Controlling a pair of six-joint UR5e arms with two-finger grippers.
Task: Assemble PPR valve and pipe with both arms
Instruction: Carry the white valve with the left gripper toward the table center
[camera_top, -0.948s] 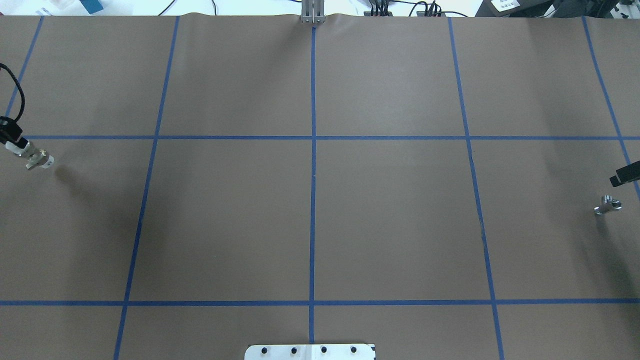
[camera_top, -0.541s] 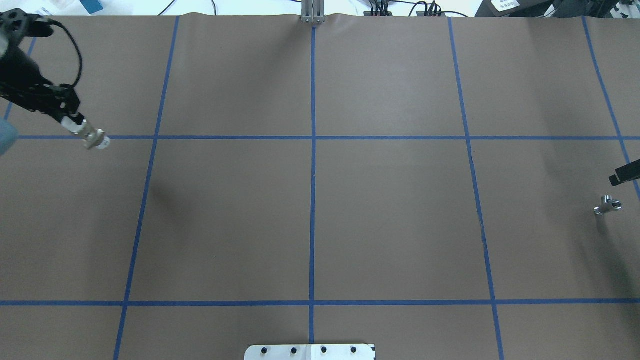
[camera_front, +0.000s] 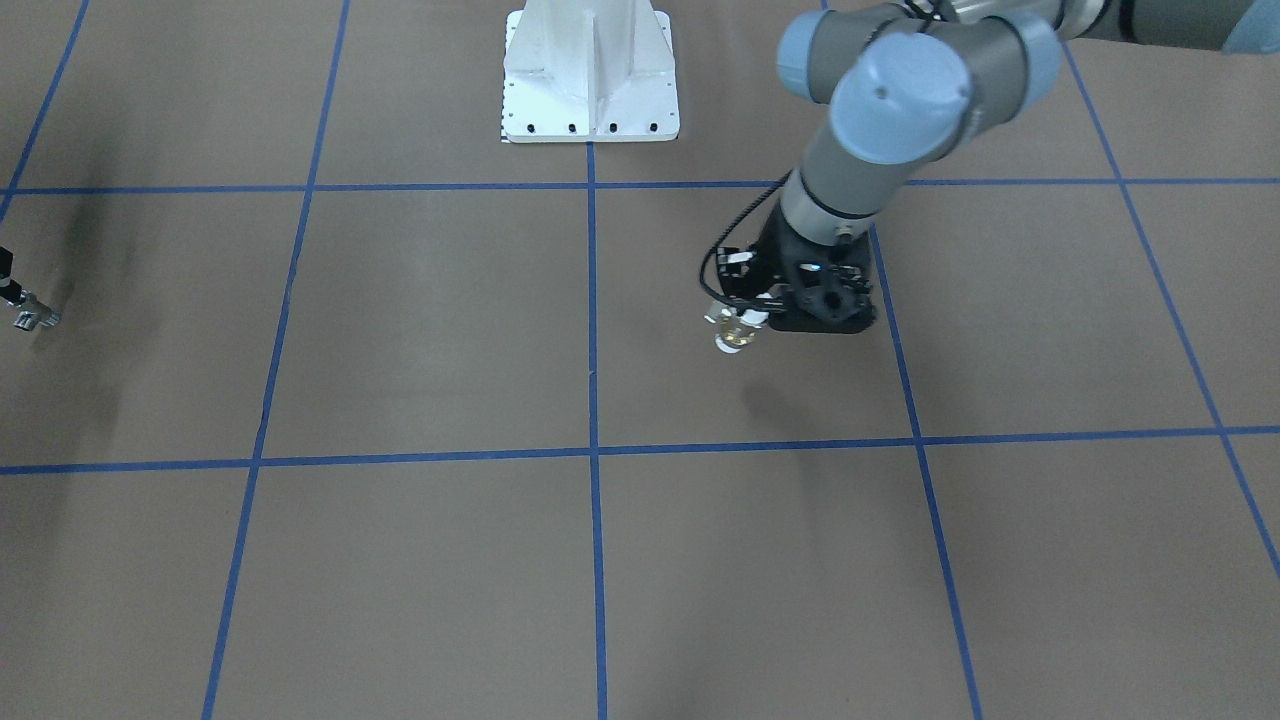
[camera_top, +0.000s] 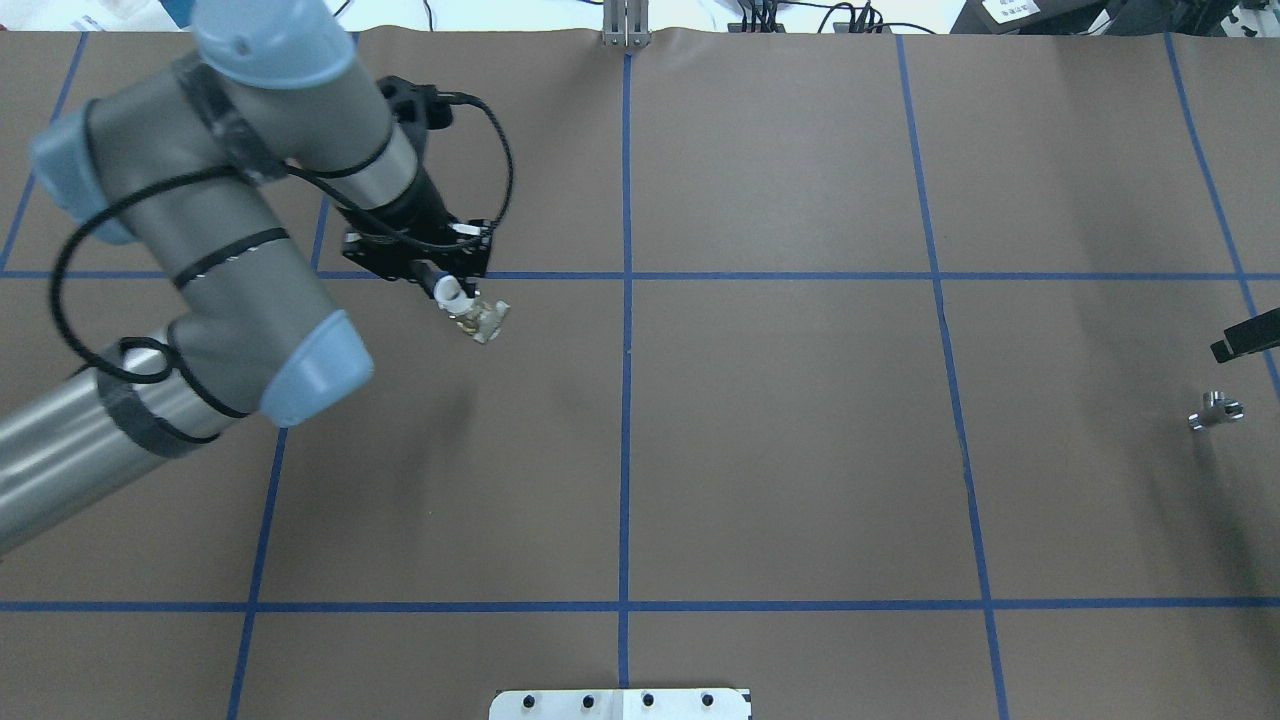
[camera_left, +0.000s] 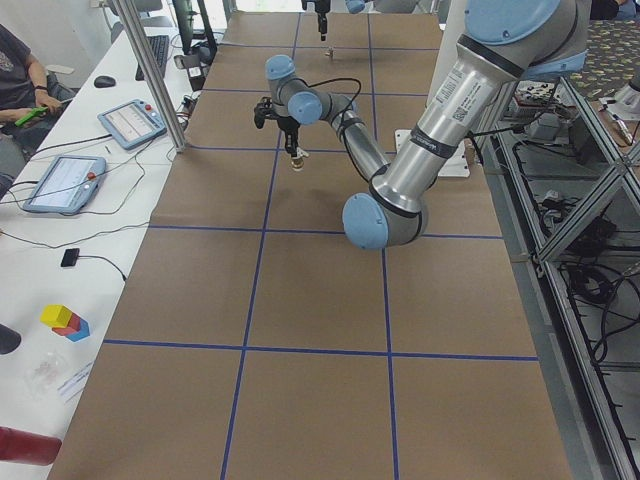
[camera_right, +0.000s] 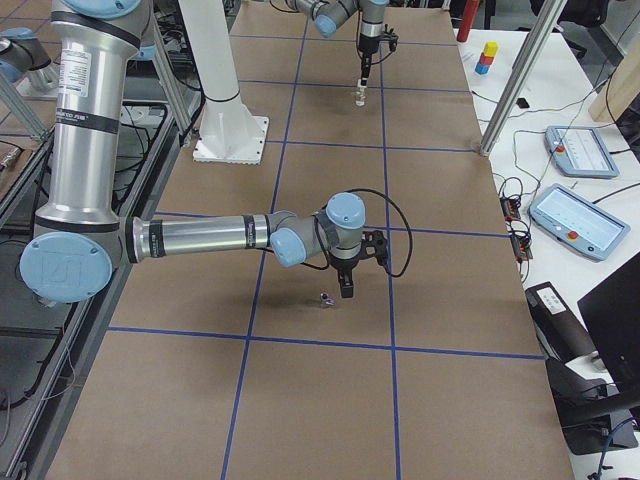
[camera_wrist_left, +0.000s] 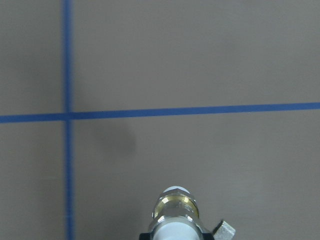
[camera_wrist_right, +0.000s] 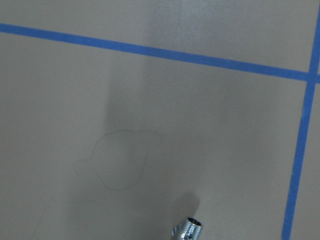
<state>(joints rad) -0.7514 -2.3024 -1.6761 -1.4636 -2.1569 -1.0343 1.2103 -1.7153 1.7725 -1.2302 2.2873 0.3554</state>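
Roughly the first half of the job looks done. The left end effector (camera_top: 445, 288) is closed on the white tail of the PPR valve (camera_top: 480, 320) and holds it clear of the desk (camera_top: 800, 450). The valve is out in front of the white pedestal (camera_top: 620, 703), a little toward the left arm's side. The pipe (camera_top: 1215, 411) lies on the desk far off to the pedestal's other side, well apart from the valve. The right end effector (camera_top: 1243, 342) hangs near it, not touching the pipe, but I cannot tell how far open it is. As I judge it, the pipe has yet to be picked up, brought to the valve and mated with it. The valve is smooth white plastic with a shiny brass band, a round socket mouth and a small lever. The pipe is bright chromed metal with short stubs and a ribbed, threaded round end. The desk is matte brown paper crossed by blue tape lines (camera_top: 627, 400).
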